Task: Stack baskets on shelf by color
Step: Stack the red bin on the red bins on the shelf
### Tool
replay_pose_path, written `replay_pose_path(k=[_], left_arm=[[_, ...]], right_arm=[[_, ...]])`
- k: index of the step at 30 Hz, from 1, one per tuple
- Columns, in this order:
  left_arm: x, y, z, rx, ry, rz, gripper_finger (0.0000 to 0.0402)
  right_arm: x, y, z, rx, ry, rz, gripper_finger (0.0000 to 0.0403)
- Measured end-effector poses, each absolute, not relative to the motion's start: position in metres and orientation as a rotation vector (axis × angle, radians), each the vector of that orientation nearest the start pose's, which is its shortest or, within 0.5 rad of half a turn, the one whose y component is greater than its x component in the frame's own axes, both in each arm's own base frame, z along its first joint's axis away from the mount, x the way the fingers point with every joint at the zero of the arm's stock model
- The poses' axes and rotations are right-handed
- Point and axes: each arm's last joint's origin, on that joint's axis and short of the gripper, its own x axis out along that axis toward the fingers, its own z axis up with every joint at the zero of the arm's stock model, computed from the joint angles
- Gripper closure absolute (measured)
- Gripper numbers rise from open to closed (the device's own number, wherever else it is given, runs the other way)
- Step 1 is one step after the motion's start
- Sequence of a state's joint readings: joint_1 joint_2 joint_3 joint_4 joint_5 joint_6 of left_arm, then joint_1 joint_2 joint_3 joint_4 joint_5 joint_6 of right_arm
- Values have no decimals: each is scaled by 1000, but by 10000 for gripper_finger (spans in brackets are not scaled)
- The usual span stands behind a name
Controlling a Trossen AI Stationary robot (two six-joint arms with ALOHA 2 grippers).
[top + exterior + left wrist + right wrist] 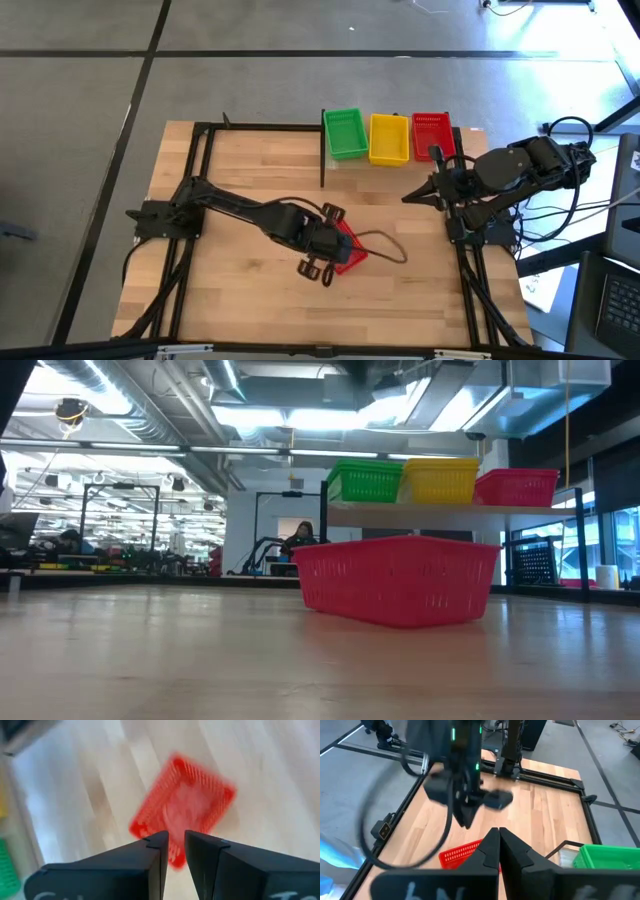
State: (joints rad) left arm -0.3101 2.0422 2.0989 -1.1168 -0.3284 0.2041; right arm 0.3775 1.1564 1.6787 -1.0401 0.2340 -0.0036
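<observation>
A red basket [350, 252] [398, 580] [185, 805] rests by its base on the wooden table, near the middle. My left gripper [325, 243] [176, 840] hovers above it, pointing down, fingers a narrow gap apart and clear of the basket. On the raised pale shelf [430, 512] stand a green basket [345, 132] [365, 480], a yellow basket [388, 138] [440, 478] and a red basket [432, 134] [515, 487], side by side. My right gripper [410, 197] [499, 837] waits shut near the table's right side, in front of the shelf. The other baskets are in view.
A thin dark post [323, 150] stands at the shelf's left end. A cable loop [388, 247] hangs beside the left gripper, right of the red basket. Black frame rails [200, 190] run along the table's left and right sides. Bare tabletop lies left of the basket.
</observation>
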Motion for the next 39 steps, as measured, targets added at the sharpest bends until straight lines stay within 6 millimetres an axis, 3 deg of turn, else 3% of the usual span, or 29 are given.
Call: replay_pose_path(k=[6, 11, 18, 25, 32, 39], left_arm=[[396, -133, 377, 286, 907, 2, 346], [376, -147, 401, 243, 860, 42, 346], [325, -152, 433, 224, 812, 164, 346], [269, -155, 460, 286, 785, 180, 347], [221, -155, 478, 284, 728, 145, 347], [173, -142, 467, 233, 679, 208, 347]], right_arm=[[169, 60, 472, -160, 495, 143, 402], [169, 60, 472, -156, 496, 143, 402], [168, 63, 472, -140, 490, 143, 402], [172, 71, 465, -77, 519, -57, 402], [184, 82, 442, 219, 673, -225, 402], [214, 101, 418, 387, 811, -280, 402]])
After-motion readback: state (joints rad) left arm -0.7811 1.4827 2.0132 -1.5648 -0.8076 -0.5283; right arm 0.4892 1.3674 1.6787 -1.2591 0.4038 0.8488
